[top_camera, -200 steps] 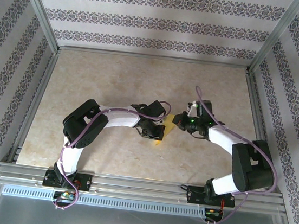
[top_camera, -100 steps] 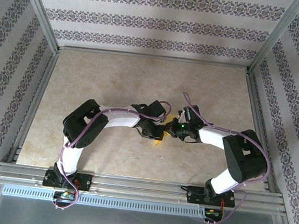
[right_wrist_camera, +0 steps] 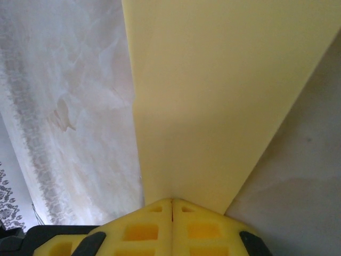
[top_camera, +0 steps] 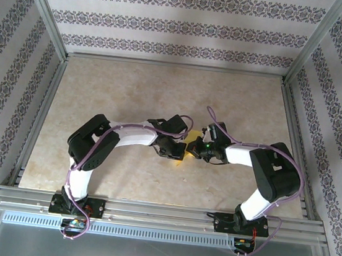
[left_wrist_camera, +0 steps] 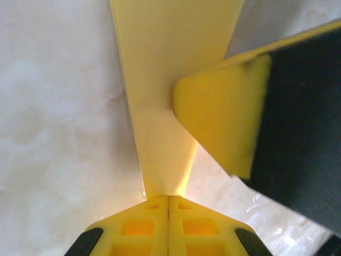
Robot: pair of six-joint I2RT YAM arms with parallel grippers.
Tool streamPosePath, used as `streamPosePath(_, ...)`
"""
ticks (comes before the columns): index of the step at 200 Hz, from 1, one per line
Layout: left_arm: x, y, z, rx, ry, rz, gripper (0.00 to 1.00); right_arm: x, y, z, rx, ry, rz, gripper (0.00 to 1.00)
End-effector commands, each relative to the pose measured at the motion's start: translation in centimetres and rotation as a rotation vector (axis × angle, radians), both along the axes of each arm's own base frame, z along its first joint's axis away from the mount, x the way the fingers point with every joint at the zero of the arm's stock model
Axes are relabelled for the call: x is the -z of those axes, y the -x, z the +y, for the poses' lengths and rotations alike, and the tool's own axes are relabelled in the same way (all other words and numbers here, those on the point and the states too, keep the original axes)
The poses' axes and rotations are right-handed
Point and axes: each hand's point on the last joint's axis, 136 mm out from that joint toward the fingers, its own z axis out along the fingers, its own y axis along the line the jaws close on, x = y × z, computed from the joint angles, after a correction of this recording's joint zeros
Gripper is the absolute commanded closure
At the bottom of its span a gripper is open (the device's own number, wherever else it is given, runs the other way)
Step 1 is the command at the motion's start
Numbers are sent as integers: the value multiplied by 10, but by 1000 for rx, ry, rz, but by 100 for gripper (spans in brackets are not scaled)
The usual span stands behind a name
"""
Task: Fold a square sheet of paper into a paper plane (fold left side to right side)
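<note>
beige tabletop [top_camera: 131, 98], narrow folded yellow paper [left_wrist_camera: 160, 80]

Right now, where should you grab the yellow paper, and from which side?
Probably by its edge, coming in level with the sheet so one finger lands on each face. The yellow paper is thin and flat, with nothing else to pinch. The left gripper is shut on its narrow end that way, the right gripper on another edge.
</note>
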Motion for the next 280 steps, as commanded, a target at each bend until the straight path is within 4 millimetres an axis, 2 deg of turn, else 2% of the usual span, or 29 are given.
streamPosePath(1, -28, 1, 9, -35, 68, 3, 91, 44, 36, -20, -1, 127, 139, 100)
streamPosePath(22, -44, 3, 5, -65, 199, 46, 90, 41, 36, -18, -9, 123, 129, 100)
streamPosePath(40, -48, 10, -1, -65, 266, 90, 90, 37, 35, -15, -26, 120, 118, 100)
streamPosePath(104, -32, 17, -11, -65, 319, 183, 90, 33, 33, -9, -64, 124, 100, 100)
streamPosePath(280, 4, 22, -7, -86, 276, 232, 91, 40, 39, -11, -77, 167, 126, 100)
